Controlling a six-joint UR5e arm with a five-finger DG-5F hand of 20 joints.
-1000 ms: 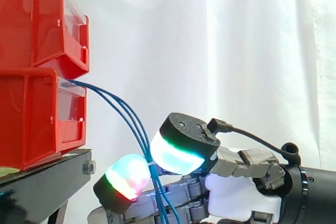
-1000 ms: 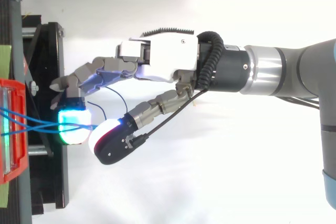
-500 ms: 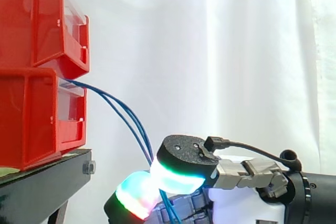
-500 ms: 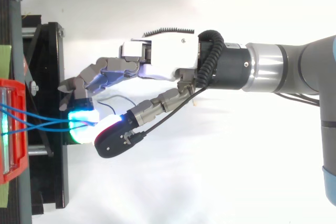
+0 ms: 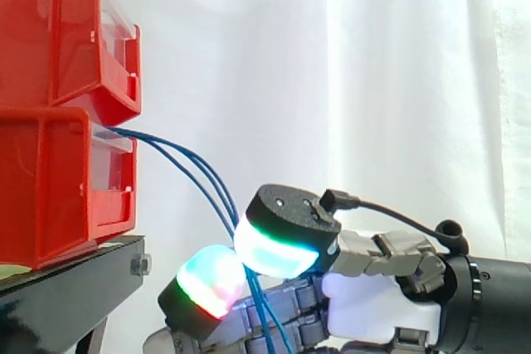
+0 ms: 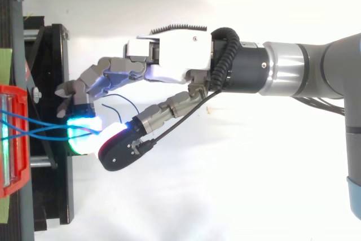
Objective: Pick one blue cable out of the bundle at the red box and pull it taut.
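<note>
Item: blue cables, a bundle of thin strands.
Location: they leave the front of the lower red bin, arc down and to the right in a slack curve, fan slightly apart in mid-air, then gather again between two glowing fingertips and hang on below them. In the top view, loose ends curl up beside the fingers.
Holder: hand, low and just off the stand's edge, with thumb and one finger closed in a pinch on the cables. Whether one strand or several are caught cannot be told. The remaining fingers are bent alongside.
Carrier: arm, entering level from the right.
Surroundings: upper red bin stacked on the lower, both on a black stand; white curtain behind.
</note>
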